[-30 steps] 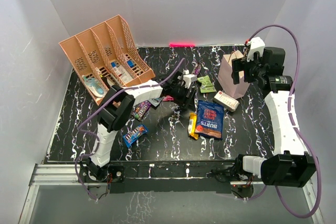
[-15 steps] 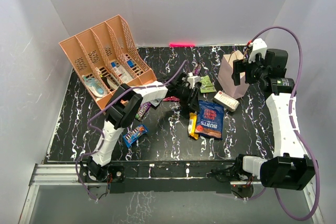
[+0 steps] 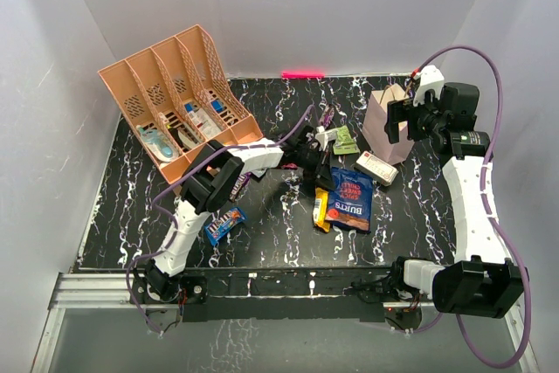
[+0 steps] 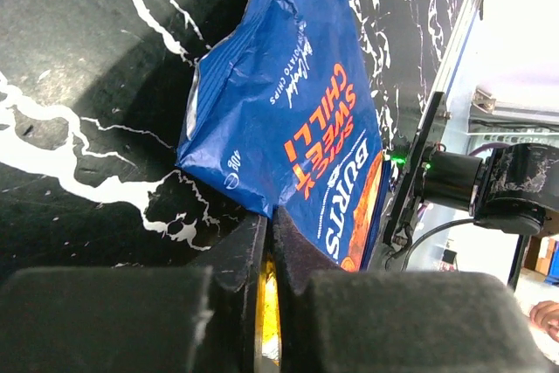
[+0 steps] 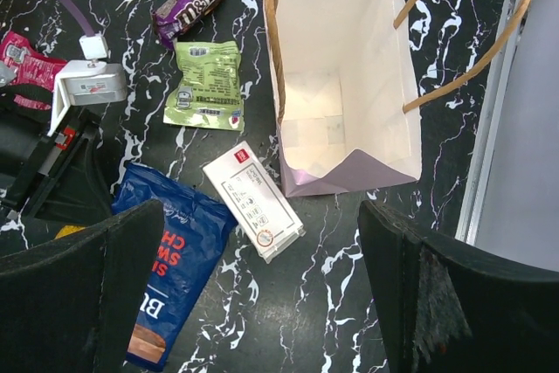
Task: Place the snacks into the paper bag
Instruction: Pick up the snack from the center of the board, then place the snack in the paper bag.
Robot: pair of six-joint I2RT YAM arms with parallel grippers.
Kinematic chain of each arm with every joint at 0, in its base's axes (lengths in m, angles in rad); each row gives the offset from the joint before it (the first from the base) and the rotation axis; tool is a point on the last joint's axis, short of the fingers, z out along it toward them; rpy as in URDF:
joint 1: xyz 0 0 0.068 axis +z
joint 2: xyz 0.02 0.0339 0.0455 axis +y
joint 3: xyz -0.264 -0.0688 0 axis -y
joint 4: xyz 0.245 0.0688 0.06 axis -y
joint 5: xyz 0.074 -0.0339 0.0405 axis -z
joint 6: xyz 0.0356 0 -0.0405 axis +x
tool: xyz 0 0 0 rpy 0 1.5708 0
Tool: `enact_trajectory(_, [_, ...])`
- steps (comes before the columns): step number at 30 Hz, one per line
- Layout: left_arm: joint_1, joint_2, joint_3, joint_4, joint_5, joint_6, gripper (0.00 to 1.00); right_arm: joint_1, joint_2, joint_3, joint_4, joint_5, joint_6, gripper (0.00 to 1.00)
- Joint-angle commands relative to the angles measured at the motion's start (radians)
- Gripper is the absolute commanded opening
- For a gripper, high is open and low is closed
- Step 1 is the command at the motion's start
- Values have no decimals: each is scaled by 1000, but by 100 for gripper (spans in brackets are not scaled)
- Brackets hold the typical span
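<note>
- Shows the paper bag (image 5: 336,41) upright on the far right part of the worktop (image 3: 262,251), with its mouth open, its cord handles arching over the rim and its pale inner floor in plain view from the right wrist.
- Places the white box (image 5: 253,200) just beside the bag's lower left corner, the green packet (image 5: 208,85) a little further left, and the purple packet (image 5: 192,2) beyond that.
- Sets the dark blue crisp bag (image 3: 351,198) flat near the middle of the worktop, on the near side of the white box, with the yellow bar (image 3: 320,209) lying against its left edge.
- Finds the left gripper (image 4: 269,220) low at the far end of that bar, tips against the crisp bag's edge and jaws squeezed almost together on it.
- Has the right gripper (image 5: 262,242) hanging above the worktop at the bag's side, jaws spread wide and gripping nothing.
- Leaves the pink packet (image 5: 22,63) just behind the left gripper, with the dark packet (image 3: 236,183) and the blue packet (image 3: 224,224) further left, well apart from the bag.
- Puts the peach organiser (image 3: 175,93) at the far left corner.
</note>
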Motion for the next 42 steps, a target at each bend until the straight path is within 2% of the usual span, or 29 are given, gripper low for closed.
enact_trajectory(1, [-5, -6, 69, -17, 54, 9, 0, -5, -26, 4, 48, -27, -10, 98])
enact_trajectory(5, [-2, -45, 109, -75, 60, 93, 0, -6, -26, 1, 38, -75, -27, 98])
enact_trajectory(11, [14, -165, 109, -133, 99, 281, 0, -5, -8, 11, -12, -244, -89, 96])
enact_trajectory(22, [37, -540, -155, -181, 166, 792, 0, 3, -13, -4, -160, -536, -304, 86])
enact_trajectory(30, [41, -609, -108, -490, 251, 1130, 0, 22, -1, -68, -228, -766, -468, 88])
enact_trajectory(36, [41, -631, -97, -557, 257, 1208, 0, 46, 27, -92, -279, -878, -520, 87])
enact_trajectory(42, [41, -635, -80, -610, 270, 1269, 0, 102, 57, -131, -241, -860, -500, 81])
